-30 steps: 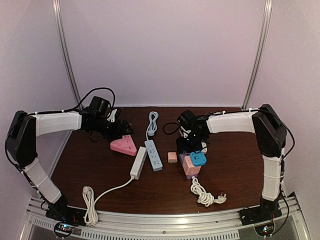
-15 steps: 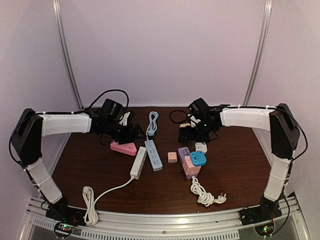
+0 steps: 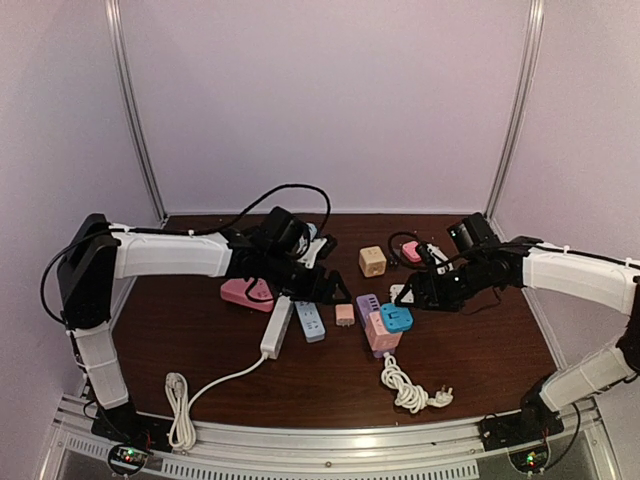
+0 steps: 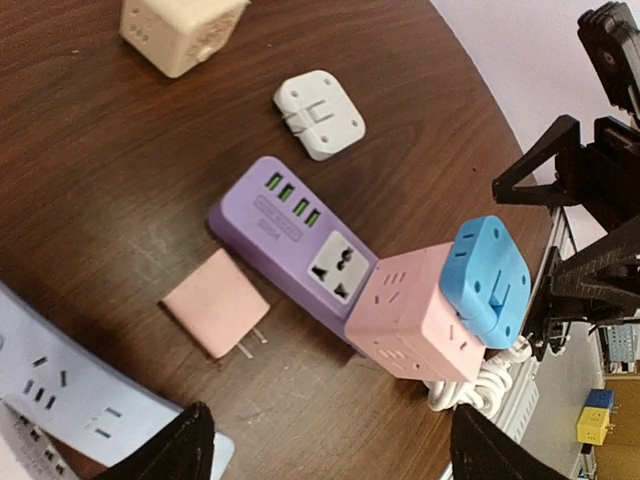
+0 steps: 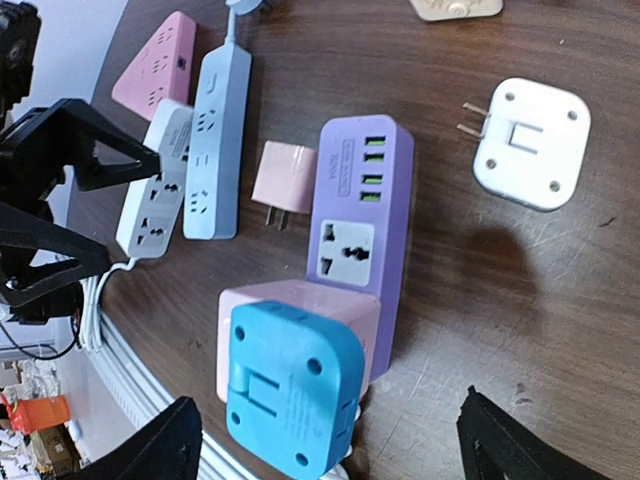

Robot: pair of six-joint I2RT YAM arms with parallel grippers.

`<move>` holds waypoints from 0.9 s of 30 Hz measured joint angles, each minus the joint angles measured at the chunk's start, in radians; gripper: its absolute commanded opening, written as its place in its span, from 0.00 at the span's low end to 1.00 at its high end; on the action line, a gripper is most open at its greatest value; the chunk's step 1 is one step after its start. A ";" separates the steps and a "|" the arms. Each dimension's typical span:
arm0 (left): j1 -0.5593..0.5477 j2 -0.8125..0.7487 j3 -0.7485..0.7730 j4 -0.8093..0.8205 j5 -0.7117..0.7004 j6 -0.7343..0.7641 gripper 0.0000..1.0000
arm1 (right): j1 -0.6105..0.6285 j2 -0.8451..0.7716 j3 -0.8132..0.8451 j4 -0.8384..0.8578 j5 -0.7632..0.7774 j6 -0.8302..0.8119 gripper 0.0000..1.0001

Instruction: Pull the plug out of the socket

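Just illegible label (image 4: 275, 218) near blue plug (image 4: 492, 280)

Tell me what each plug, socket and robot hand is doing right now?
Blue square plug, plugged into the pink cube socket.
White square plug, loose on the table, prongs bare.
Purple power strip, universal socket empty.
Small pink flat plug, loose beside the purple power strip.
Left gripper, open, holding nothing.
Right gripper, open, holding nothing.

So the blue plug (image 5: 290, 385) is sitting on the pink cube socket (image 5: 300, 305), jammed against the purple strip (image 5: 355, 215), right gripper (image 5: 328, 402) spread wide around it without touching, white adapter (image 5: 530, 145) lying off alone.
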 measured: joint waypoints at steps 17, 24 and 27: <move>-0.128 0.142 0.134 -0.010 0.001 0.058 0.80 | -0.003 -0.026 -0.144 0.108 -0.225 0.068 0.62; -0.135 0.199 0.166 -0.023 0.000 0.058 0.78 | -0.003 -0.020 -0.149 0.163 -0.238 0.108 0.53; -0.142 0.206 0.179 -0.027 -0.010 0.057 0.78 | -0.004 -0.015 -0.149 0.176 -0.239 0.121 0.48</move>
